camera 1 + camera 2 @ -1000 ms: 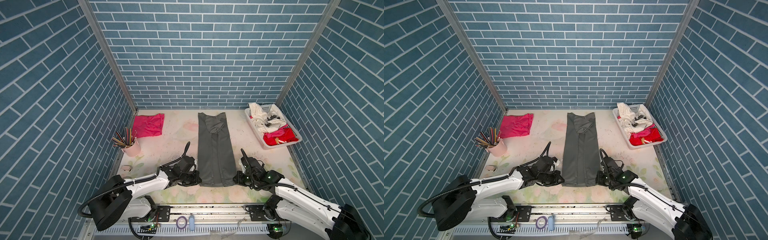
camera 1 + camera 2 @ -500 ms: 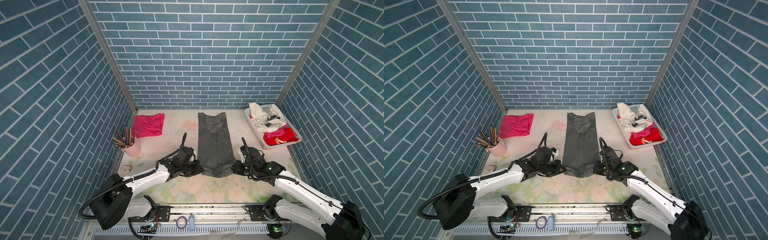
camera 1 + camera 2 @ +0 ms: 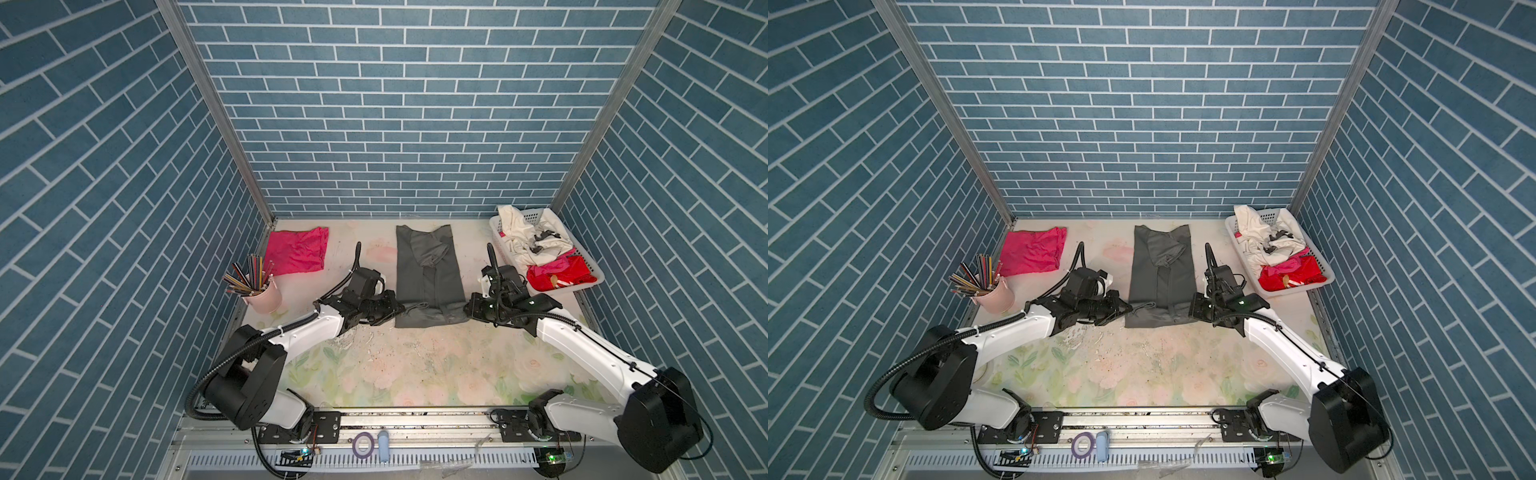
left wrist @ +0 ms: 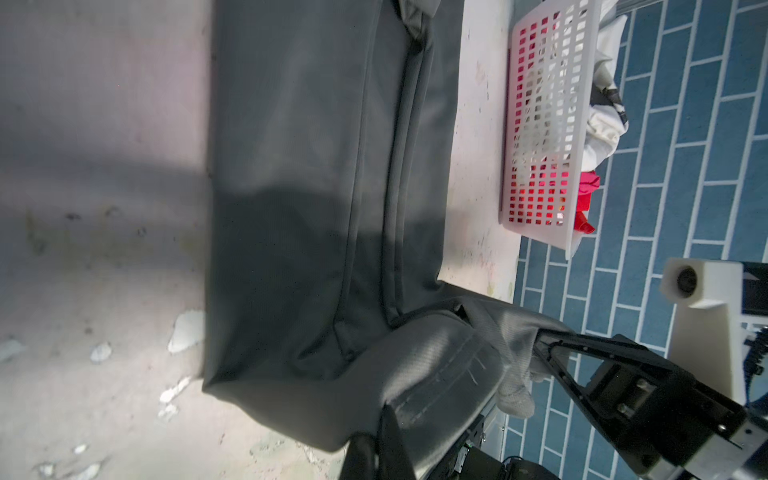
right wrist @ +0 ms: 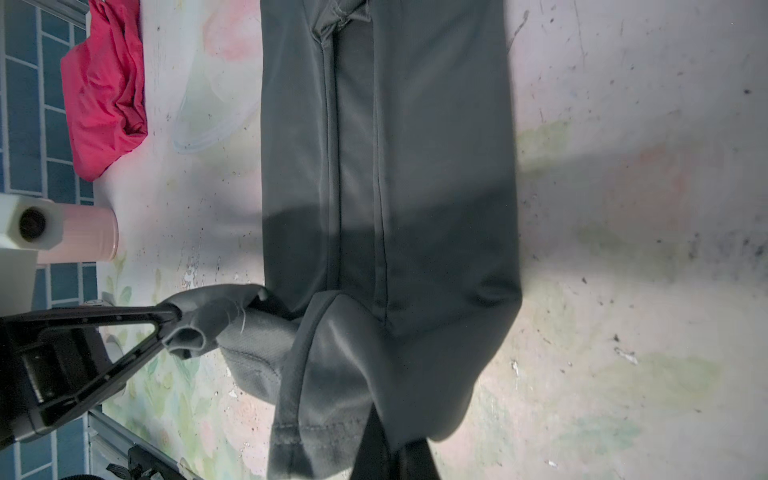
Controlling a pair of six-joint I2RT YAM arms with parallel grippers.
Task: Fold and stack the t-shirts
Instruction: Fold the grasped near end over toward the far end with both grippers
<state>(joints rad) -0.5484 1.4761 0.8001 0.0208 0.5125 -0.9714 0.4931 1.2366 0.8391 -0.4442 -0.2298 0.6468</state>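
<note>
In a top view, pinching 2 near corners of the grey shirt [image 3: 428, 266] with left gripper [image 3: 400, 308] and right gripper [image 3: 467, 310]. Holding the hem raised.

Bright even light, crisp top views; soft shadow band across grey t-shirt [image 5: 415, 187] in wrist views

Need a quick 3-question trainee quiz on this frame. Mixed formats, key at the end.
1. True or false: the left claw and the right claw each pinch a near corner of the dark grey t-shirt.
2. Which lies closest to the pink cup? A) right claw B) folded pink t-shirt C) dark grey t-shirt
3. Fill in: the pink cup holds ____.
Key: 1 true; 2 B; 3 pencils.
</note>
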